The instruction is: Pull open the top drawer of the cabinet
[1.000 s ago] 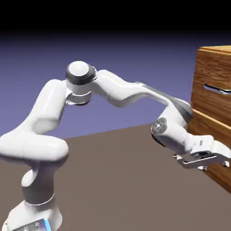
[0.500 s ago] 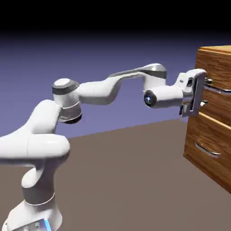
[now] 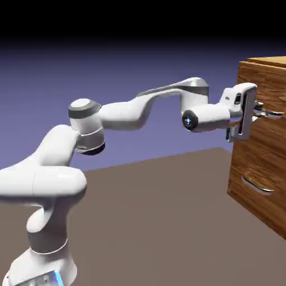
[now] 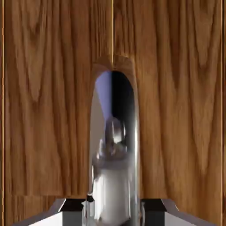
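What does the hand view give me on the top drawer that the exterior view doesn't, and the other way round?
Only the hand view shows the silver handle running up between the two fingers, filling the gap, with wood grain behind. Only the exterior view shows the whole arm, the lower drawer with its own handle, and the table. Both show the gripper at the top drawer of the cabinet.

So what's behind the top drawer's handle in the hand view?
Behind the silver handle is the top drawer front's wood grain, with a vertical seam above. The bar hides the wood directly behind it. The gripper fingers sit either side of it.
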Available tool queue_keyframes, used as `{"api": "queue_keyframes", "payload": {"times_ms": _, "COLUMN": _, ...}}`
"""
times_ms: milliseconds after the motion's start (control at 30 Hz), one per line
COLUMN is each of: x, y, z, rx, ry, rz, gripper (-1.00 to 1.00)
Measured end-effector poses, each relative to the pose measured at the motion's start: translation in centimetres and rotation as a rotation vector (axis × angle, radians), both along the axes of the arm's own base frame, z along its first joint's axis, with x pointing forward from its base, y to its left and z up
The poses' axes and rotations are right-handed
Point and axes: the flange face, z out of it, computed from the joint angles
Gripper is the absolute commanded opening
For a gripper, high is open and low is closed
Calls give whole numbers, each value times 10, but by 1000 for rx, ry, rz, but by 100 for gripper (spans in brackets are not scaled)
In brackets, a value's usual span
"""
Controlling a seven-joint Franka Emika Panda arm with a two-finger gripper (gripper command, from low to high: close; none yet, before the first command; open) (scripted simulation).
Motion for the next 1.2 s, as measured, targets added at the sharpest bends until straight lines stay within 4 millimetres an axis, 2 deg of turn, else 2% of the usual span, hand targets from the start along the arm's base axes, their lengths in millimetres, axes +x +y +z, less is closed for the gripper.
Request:
{"api": "queue_keyframes", "payload": {"times_ms": 333, "x": -93, "y": 1, "z": -1, "rx": -6, "ry": 7, "rz": 2, "gripper": -100}}
{"api": "queue_keyframes", "payload": {"times_ms": 433, "x": -96, "y": -3, "z": -7, "rx": -1, "ry": 8, "rz": -2, "gripper": -100}}
{"api": "queue_keyframes", "payload": {"times_ms": 567, "x": -87, "y": -3, "z": -10, "rx": -2, "ry": 11, "rz": -1, "gripper": -100}}
{"api": "queue_keyframes", "payload": {"times_ms": 767, "x": -82, "y": -1, "z": -2, "rx": 3, "ry": -1, "rz": -1, "gripper": -100}}
{"api": "queue_keyframes", "payload": {"times_ms": 1200, "x": -199, "y": -1, "z": 0, "rx": 4, "ry": -2, "rz": -2, "gripper": -100}}
